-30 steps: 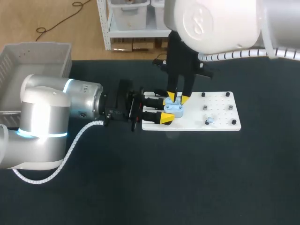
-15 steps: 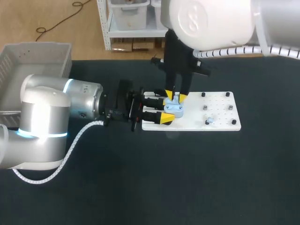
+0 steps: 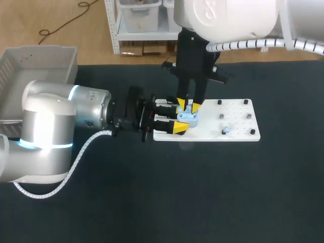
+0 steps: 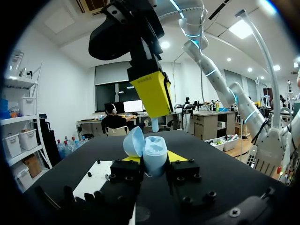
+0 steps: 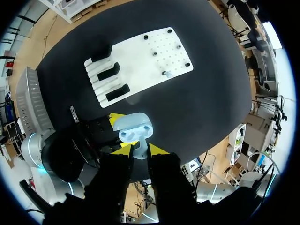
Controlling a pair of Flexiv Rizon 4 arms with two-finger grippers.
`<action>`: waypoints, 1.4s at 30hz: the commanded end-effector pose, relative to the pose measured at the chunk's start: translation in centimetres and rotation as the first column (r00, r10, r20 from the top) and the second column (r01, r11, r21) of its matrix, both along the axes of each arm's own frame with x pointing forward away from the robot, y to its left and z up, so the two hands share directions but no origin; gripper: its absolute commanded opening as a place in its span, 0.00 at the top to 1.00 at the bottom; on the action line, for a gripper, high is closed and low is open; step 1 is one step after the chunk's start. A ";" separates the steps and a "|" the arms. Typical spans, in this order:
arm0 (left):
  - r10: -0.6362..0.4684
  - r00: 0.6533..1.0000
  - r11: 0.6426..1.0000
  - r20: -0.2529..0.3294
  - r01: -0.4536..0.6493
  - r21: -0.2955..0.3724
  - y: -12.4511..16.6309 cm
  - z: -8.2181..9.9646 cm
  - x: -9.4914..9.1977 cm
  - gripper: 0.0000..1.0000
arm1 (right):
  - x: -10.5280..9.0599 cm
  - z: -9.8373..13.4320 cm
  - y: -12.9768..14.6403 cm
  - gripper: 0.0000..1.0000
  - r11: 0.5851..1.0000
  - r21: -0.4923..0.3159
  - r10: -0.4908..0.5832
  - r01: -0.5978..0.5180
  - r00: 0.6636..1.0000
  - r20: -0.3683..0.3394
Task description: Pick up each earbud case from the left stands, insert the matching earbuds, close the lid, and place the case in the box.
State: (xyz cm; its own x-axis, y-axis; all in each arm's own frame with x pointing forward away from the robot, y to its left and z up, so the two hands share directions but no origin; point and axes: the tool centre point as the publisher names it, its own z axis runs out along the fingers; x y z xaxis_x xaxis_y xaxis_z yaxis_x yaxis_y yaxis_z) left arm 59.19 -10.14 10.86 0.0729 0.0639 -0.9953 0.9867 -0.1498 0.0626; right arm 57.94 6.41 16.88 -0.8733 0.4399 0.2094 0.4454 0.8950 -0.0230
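Left gripper (image 4: 157, 159) is clamped on the earbud case (image 4: 153, 153) from both sides, low on its body. The lid (image 4: 133, 140) stands open, tilted to one side. Right gripper (image 5: 139, 149) hangs directly above the case, pinched on an earbud (image 4: 154, 124) whose free end points down at the open case and appears not yet seated.

Assessment: the case is light, hard, glossy plastic and probably slippery. It is best held by the lower body's sides, clear of hinge and lid, as now. The earbud is tiny, smooth and light, and excess squeeze could flick it out.

Beyond both grippers the white board (image 5: 140, 56) lies on the desk, with a second earbud (image 5: 165, 73) among its pegs. The box (image 3: 30, 61) sits well behind the left arm.

Not determinable: which well the earbud faces, the gap remaining, and which part of the earbud is pinched. The case largely covers the left fingertips.
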 end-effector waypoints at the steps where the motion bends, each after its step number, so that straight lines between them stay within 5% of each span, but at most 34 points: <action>1: 0.006 1.000 1.000 0.003 -0.006 -0.001 0.0 0.0 -0.2 1.00 | 0.3 -0.1 0.1 1.00 1.000 -0.002 -0.006 0.006 1.000 -0.021; 42: 0.006 1.000 1.000 0.003 -0.006 -0.001 0.0 0.0 -0.2 1.00 | 0.3 -1.7 -0.8 1.00 1.000 -0.020 -0.007 0.006 0.998 -0.058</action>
State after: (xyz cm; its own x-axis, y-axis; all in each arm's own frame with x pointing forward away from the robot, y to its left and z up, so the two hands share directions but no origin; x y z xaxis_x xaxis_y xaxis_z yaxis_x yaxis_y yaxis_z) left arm 59.17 -10.14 10.84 0.0726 0.0641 -0.9953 0.9867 -0.1499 0.0623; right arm 58.29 5.59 15.33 -0.8567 0.4498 0.2526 0.4483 0.8914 -0.0671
